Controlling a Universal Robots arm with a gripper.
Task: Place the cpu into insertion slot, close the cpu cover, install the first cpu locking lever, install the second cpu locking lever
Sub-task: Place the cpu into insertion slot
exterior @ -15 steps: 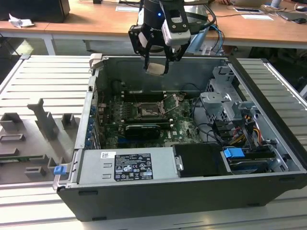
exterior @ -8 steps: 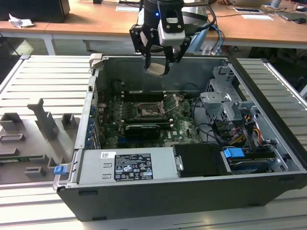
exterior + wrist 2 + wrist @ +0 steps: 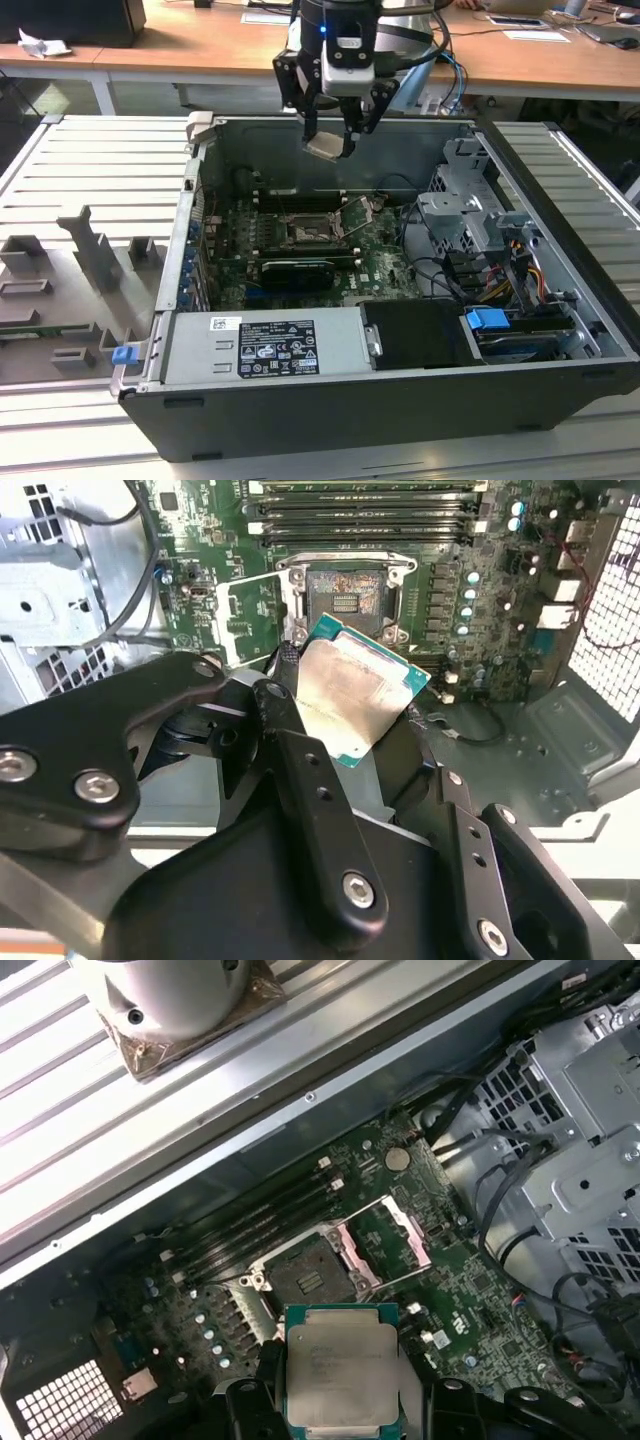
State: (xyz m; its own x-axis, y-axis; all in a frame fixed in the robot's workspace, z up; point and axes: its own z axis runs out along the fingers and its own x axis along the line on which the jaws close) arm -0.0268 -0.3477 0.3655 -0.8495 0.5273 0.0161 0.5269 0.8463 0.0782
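Note:
My gripper point(image 3: 330, 143) hangs above the open computer case, shut on the cpu point(image 3: 327, 148), a small flat silver-beige chip with a green edge. In both wrist views the cpu point(image 3: 355, 695) point(image 3: 340, 1365) sits between the black fingers point(image 3: 288, 730), held by two opposite sides. The insertion slot point(image 3: 305, 229) point(image 3: 345, 594) point(image 3: 305, 1280), a dark square socket in the green board, lies below it, uncovered. The cpu cover point(image 3: 362, 214) point(image 3: 246, 620) point(image 3: 392, 1238) stands swung up beside the slot. I cannot tell the locking levers apart from the socket's metalwork.
A grey power supply box point(image 3: 265, 345) lies along the case's near side. A metal drive cage point(image 3: 470, 215) with cables and a blue clip point(image 3: 488, 322) is at the exterior view's right. Black memory slots point(image 3: 360, 505) flank the socket. A grey fixture tray point(image 3: 70, 290) sits outside the case.

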